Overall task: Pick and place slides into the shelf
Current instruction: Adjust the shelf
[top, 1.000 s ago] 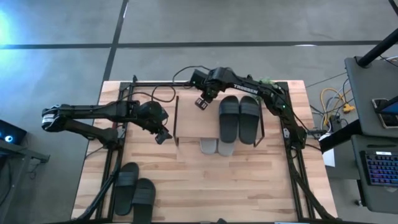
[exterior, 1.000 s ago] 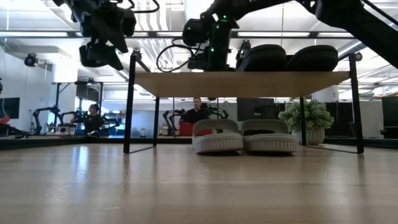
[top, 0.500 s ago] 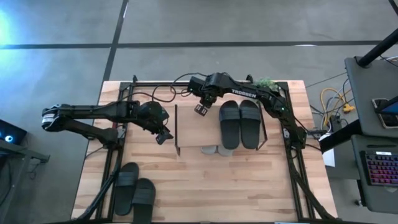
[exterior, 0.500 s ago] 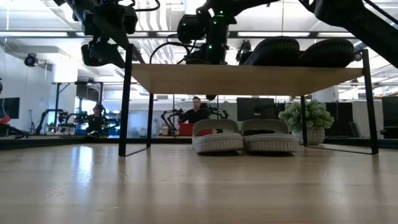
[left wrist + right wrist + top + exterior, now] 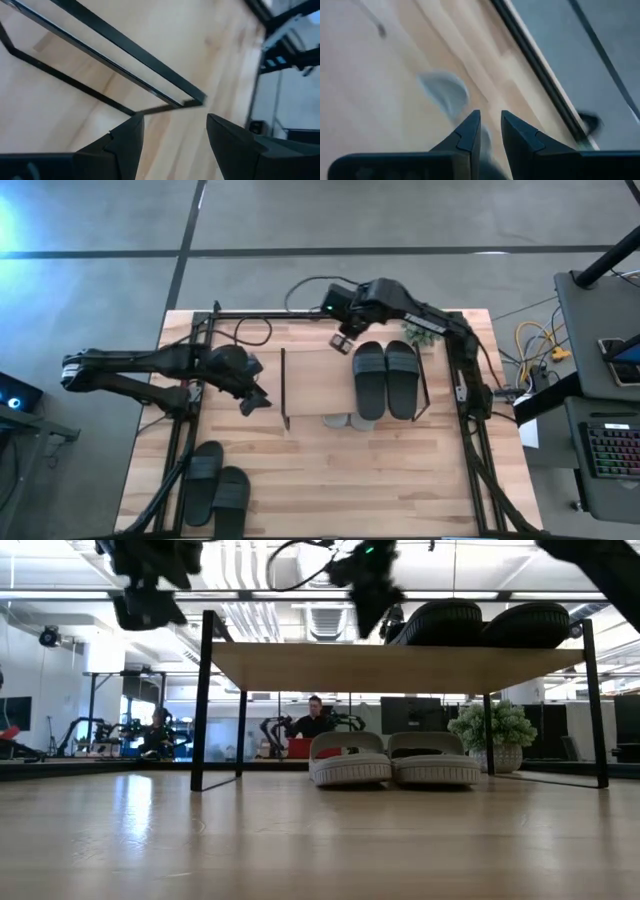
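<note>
The shelf [image 5: 320, 380] stands mid-table on its wire legs [image 5: 201, 700]. Two black slides [image 5: 385, 378] lie side by side on its top board [image 5: 390, 668]. Two light grey slides [image 5: 393, 760] rest on the table beneath it, with their ends [image 5: 348, 421] poking out at the near side. Another black pair [image 5: 218, 483] lies near the table's near left corner. My left gripper [image 5: 250, 402] hovers open just left of the shelf [image 5: 175, 120]. My right gripper [image 5: 345, 340], shut [image 5: 490, 116], hangs above the shelf's far edge [image 5: 370, 585].
A small potted plant [image 5: 425, 332] sits behind the shelf near the far edge. Black table-frame rails [image 5: 195, 430] run along both sides. Bare tabletop [image 5: 380, 480] stretches in front of the shelf. People sit in the room behind [image 5: 317, 720].
The shelf slid toward the near edge, covering more of the grey slides, while my right gripper was at the far left part of its top board. That gripper then rose and moved toward the far edge and right. My left gripper drifted slightly left.
</note>
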